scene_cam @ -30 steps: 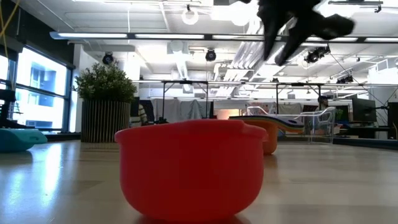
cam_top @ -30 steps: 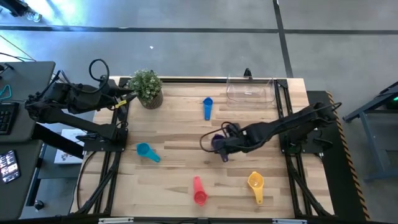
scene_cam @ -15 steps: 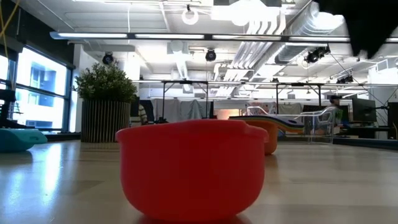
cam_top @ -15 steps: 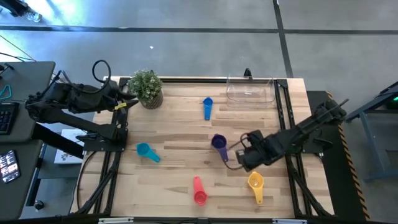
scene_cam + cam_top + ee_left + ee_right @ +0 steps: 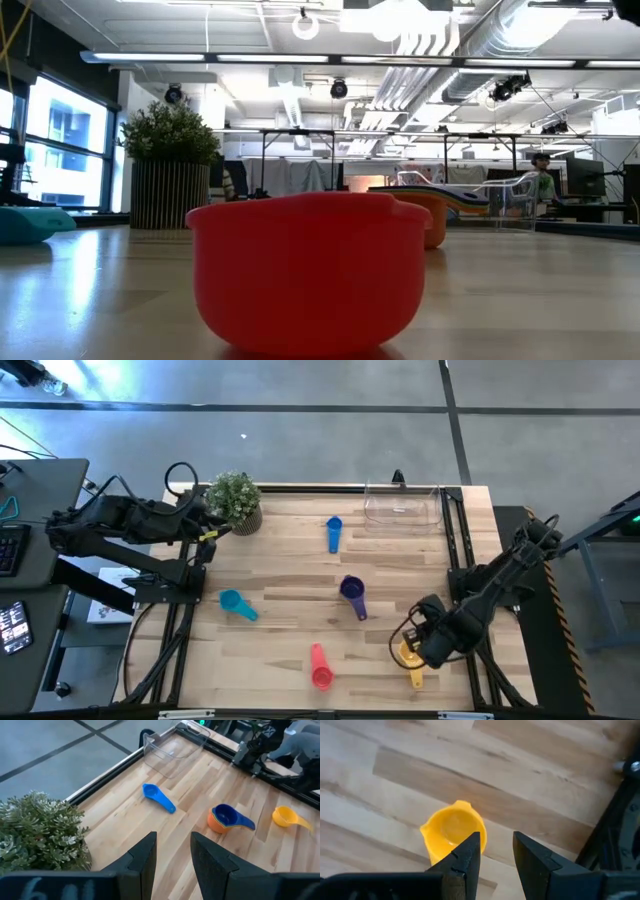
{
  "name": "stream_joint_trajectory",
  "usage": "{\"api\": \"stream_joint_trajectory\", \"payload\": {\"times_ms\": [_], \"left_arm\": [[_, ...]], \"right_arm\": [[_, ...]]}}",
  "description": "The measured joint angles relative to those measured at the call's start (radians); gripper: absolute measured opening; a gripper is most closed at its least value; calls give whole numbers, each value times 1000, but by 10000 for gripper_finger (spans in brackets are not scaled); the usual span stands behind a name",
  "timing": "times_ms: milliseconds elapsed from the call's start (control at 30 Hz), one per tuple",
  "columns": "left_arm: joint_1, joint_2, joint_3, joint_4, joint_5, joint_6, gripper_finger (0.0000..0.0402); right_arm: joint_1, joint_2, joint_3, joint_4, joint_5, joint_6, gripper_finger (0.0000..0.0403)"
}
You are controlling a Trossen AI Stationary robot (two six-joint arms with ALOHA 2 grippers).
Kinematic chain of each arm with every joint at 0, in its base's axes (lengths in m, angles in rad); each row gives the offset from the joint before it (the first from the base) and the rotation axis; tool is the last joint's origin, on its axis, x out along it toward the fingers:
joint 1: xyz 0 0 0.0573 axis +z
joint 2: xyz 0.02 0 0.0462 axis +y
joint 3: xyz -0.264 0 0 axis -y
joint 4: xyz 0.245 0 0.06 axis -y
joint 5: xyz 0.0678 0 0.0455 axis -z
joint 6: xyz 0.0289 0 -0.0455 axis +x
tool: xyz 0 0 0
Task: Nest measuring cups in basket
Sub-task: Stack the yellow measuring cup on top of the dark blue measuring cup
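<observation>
Wooden table [image 5: 300, 540], yellow measuring cup [image 5: 411, 656] upright near front right corner, my right gripper [image 5: 494, 851] above it, fingers slightly apart, holding nothing, left gripper [image 5: 173, 851] open, empty, by back left corner.

yellow cup [image 5: 411, 652], red cup [image 5: 320, 673], teal cup [image 5: 233, 602], clear basket [image 5: 403, 507]

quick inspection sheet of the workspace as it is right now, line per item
surface: wooden table, cups scattered.
job's things: basket at far edge, holds no cup; blue cup, teal cup, red cup, yellow cup lie singly; purple cup sits nested in an orange cup.
clutter: potted plant.
grippers: left hand open beside the plant; right hand open over the yellow cup.
cables: loops on both arms.
surroundings: open workshop, a person far back.
</observation>
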Motion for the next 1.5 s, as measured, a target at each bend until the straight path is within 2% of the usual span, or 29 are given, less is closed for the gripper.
{"api": "stream_joint_trajectory", "payload": {"times_ms": [300,1067,1167,1300,1500], "left_arm": [[0,48,0,0,5,-23,110],[0,81,0,0,-12,-24,110],[0,82,0,0,-18,-26,110],[0,82,0,0,-29,-26,110],[0,82,0,0,-31,-26,110]], "right_arm": [[50,0,-135,211,-36,81,109],[51,1,-375,553,-50,78,105],[45,1,-376,551,-51,78,82],[32,1,-376,554,-51,73,17],[-7,-5,-370,554,-56,64,7]]}}
